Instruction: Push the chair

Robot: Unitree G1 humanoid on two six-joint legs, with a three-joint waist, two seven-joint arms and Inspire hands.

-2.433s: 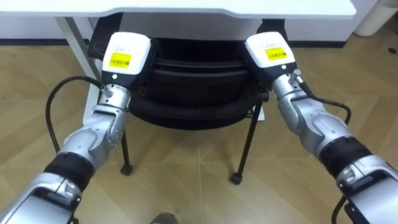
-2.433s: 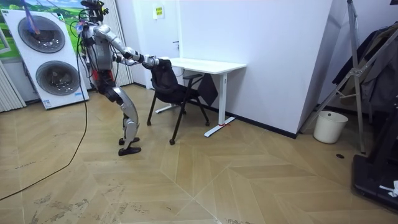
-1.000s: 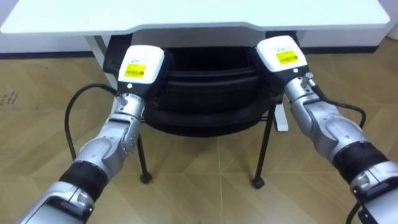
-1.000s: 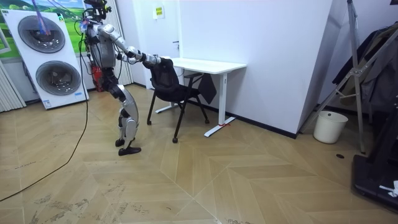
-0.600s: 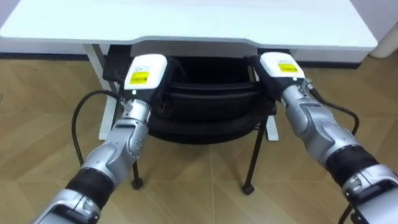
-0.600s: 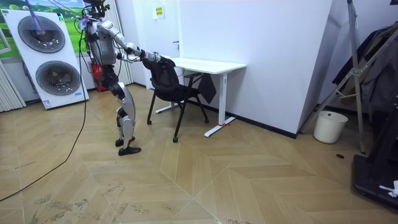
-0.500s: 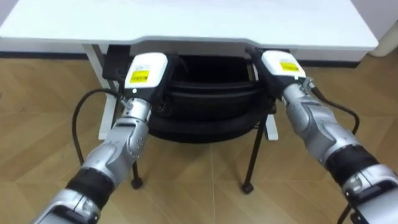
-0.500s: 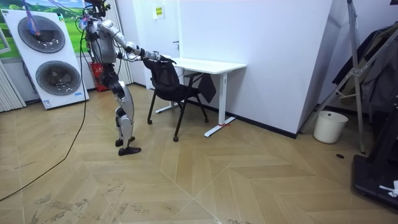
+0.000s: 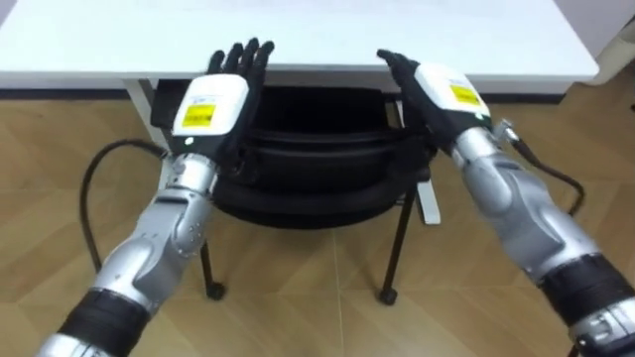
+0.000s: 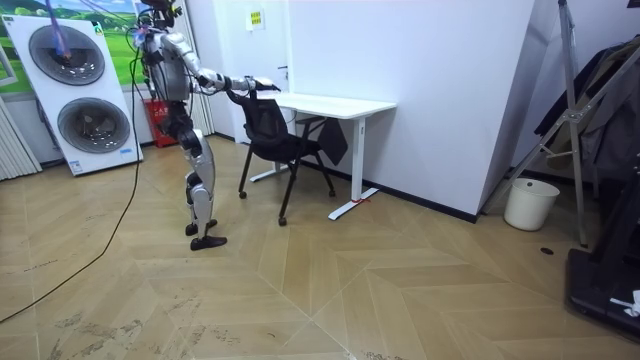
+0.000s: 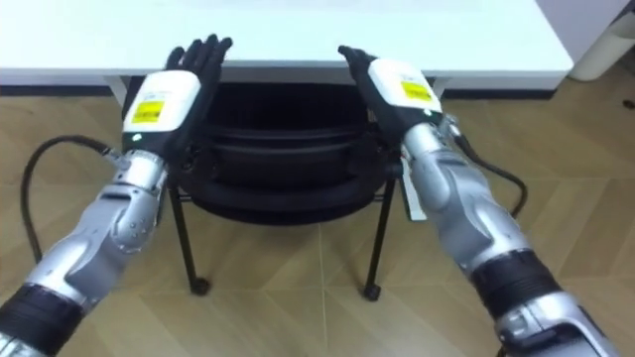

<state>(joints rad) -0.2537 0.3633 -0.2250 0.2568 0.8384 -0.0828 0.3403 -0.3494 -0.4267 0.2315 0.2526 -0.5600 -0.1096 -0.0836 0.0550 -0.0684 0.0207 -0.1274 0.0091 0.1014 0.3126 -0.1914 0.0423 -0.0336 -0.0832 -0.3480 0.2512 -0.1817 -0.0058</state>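
Chair, black, stands straight ahead of me, pushed in at the white table with its seat reaching under the table's near edge. Its backrest is turned to me and the seat faces the table. The backrest's long axis runs from my left to my right, in line with the table's near edge, and the chair stands upright on its legs.

In the room view I stand on the wooden floor just behind the chair, both arms stretched forward, with two stacked washing machines behind me at the room view's left.

My left hand hovers over the backrest's left top corner, my right hand over its right top corner. Both are released, fingers straight and pointing towards the table, grasping nothing. Whether either palm touches the backrest I cannot tell.

The two near legs end in small castors on the floor.
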